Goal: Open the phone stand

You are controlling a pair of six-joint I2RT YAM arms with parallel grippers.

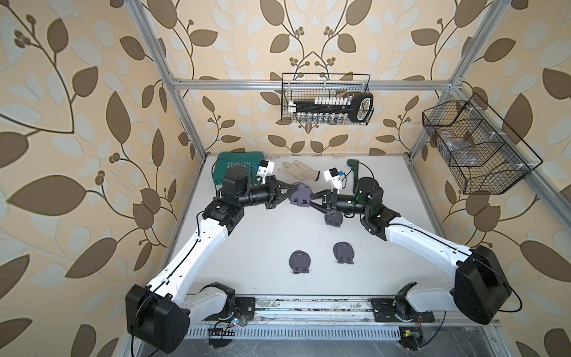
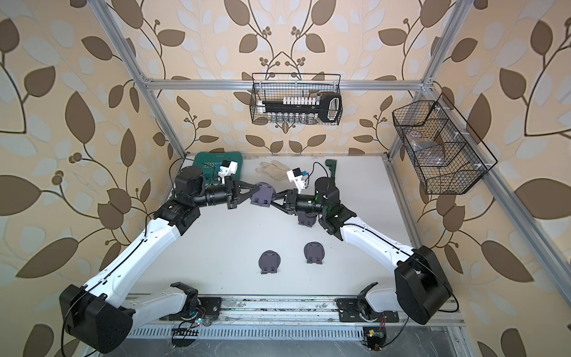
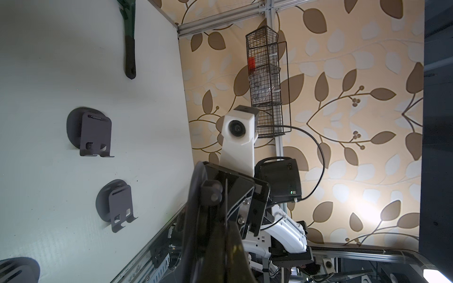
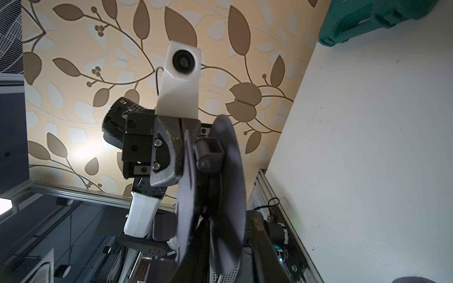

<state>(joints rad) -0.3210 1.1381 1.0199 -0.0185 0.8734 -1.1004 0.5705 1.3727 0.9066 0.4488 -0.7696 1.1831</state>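
Right wrist view shows the phone stand [image 4: 228, 191] edge-on and close to the lens: a round disc and a thinner plate [image 4: 186, 186] joined at a hinge [image 4: 208, 152], splayed by a narrow angle rather than lying flush. In both top views the stand hangs in the air above the rear middle of the table [image 1: 262, 235], between the two arms. The left gripper [image 1: 291, 192] is clamped tight on one edge, and the right gripper [image 1: 312, 197] is closing on the opposite edge, its jaws drawing in around it. Judged from that, the pick-up is done, the two-handed hold is still being made and the opening looks only begun; the leaves are not yet swung wide, nor is the stand set down. On the table, apparently folded flat, lie one spare stand [image 1: 333, 220] just below the right wrist, and a second spare stand [image 1: 300, 261] and a third spare stand [image 1: 343, 252] nearer the arm bases. Along the back edge sit a green case [image 1: 239, 168], a glove [image 1: 298, 170] and a green-handled tool [image 1: 353, 173]; a wire basket [image 1: 326, 99] hangs on the rear wall and a side basket [image 1: 475, 148] on the side frame. Nothing blocks the stand itself; the likeliest snag is the spare stand under the right wrist, should that arm dip.
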